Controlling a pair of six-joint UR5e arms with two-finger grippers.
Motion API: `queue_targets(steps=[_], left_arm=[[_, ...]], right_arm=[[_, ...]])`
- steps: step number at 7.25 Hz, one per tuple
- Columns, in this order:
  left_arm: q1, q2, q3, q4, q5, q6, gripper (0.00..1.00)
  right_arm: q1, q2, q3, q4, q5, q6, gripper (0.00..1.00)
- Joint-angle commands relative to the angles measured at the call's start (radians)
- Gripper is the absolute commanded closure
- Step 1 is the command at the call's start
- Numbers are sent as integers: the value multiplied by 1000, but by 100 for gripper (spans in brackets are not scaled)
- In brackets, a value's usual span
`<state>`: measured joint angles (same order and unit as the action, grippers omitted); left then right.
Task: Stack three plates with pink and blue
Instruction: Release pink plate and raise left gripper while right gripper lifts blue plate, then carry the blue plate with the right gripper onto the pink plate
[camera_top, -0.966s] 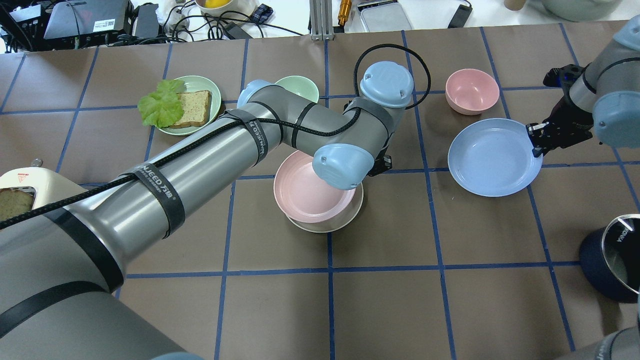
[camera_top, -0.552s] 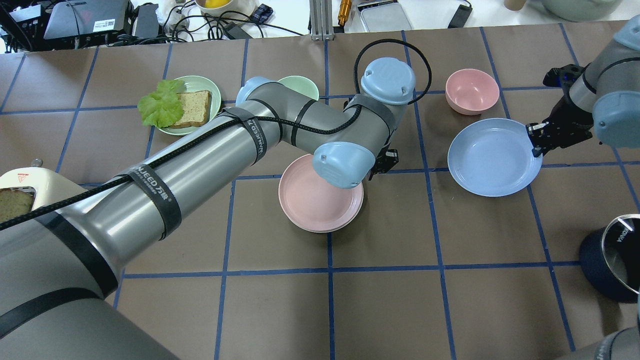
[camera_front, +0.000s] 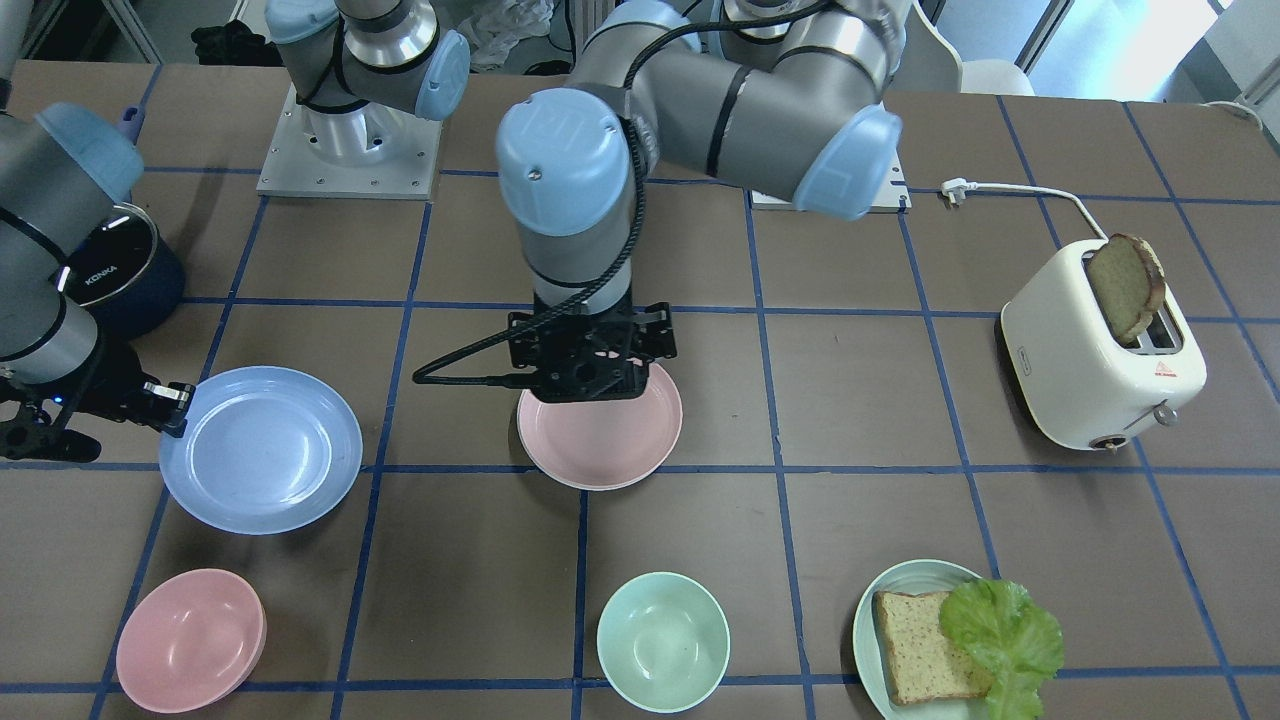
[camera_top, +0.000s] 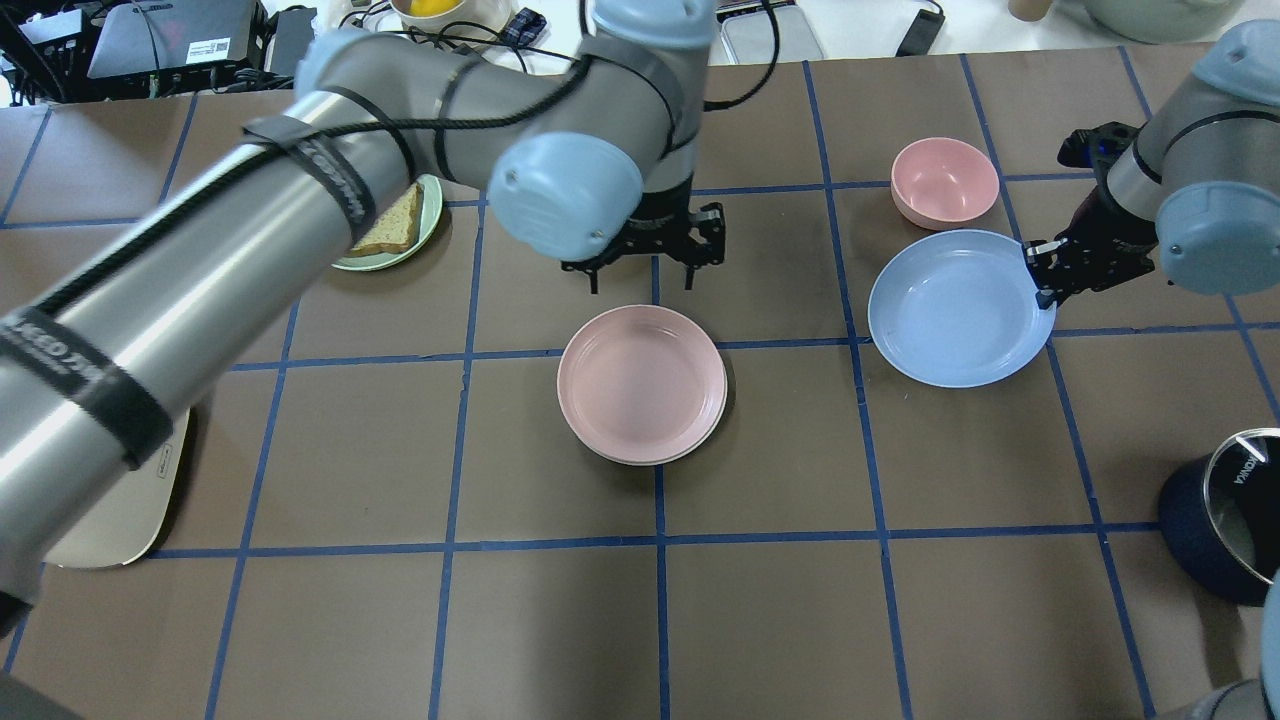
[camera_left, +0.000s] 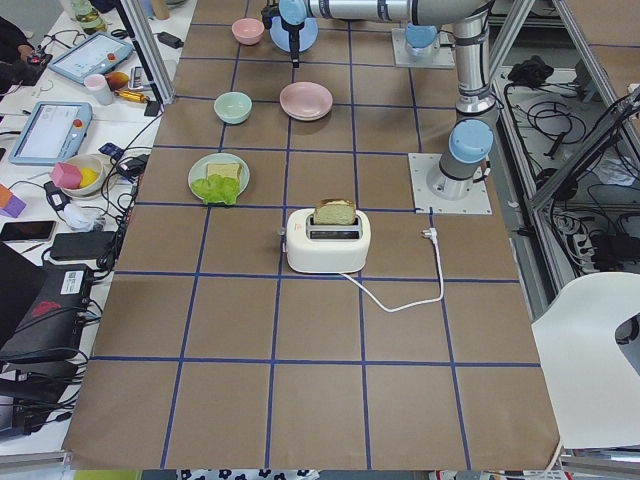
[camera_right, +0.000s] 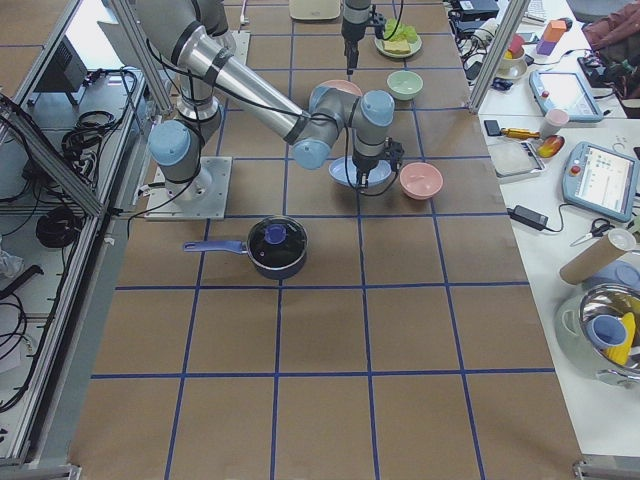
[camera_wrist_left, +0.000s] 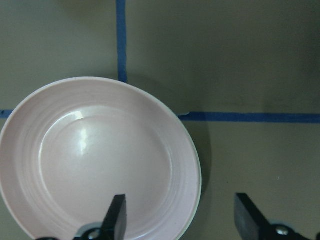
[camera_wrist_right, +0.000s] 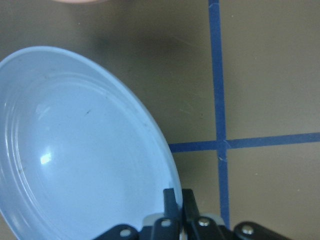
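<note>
The pale pink plate (camera_top: 642, 385) lies flat on the cream-white plate (camera_top: 716, 428), of which only a thin rim shows at the lower right. My left gripper (camera_top: 640, 283) is open and empty, raised just beyond the stack's far edge. In the left wrist view the open gripper (camera_wrist_left: 182, 225) hangs over the pink plate (camera_wrist_left: 95, 160). My right gripper (camera_top: 1040, 285) is shut on the right rim of the light blue plate (camera_top: 955, 308). The right wrist view shows this gripper (camera_wrist_right: 179, 200) pinching the blue plate (camera_wrist_right: 75, 150).
A pink bowl (camera_top: 944, 182) stands just behind the blue plate. A mint-green bowl (camera_front: 663, 640) and a green plate with bread and lettuce (camera_front: 950, 640) are on the far side. A toaster (camera_front: 1100, 350) stands on my left, a dark pot (camera_top: 1235, 515) on my right.
The left gripper set the pink plate on the white one, let go, opened and drew up and away. The right gripper moved the blue plate a little to the left.
</note>
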<state>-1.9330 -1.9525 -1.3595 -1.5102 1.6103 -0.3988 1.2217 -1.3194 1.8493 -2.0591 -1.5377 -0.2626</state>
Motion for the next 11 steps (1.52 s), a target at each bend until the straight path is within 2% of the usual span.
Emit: queue_targets(steps=[1,3,5,7,9,10,11], left_arm=[[148,104,30,-174,-6,168,0],[201,215,-2,-247,-3,271,0],[248,340,-73,-191,-6,276,0],[275,363,-108,-135,-9,264,0],[282,363,-170,26,-4,274,0],[282,366,-177,27,-1,278,0],[287,365,-176,28,-4,278,0]], right_arm=[[112,-29,1,37,39,156,100],[247,-58,4,37,86,347,100],[371,-64,4,28,100,568,100],[516,-61,10,-19,132,795,100],[558,-63,101,-144,136,851,100],[556,-63,185,-289,137,862,100],[556,-51,214,-390,183,870,100]])
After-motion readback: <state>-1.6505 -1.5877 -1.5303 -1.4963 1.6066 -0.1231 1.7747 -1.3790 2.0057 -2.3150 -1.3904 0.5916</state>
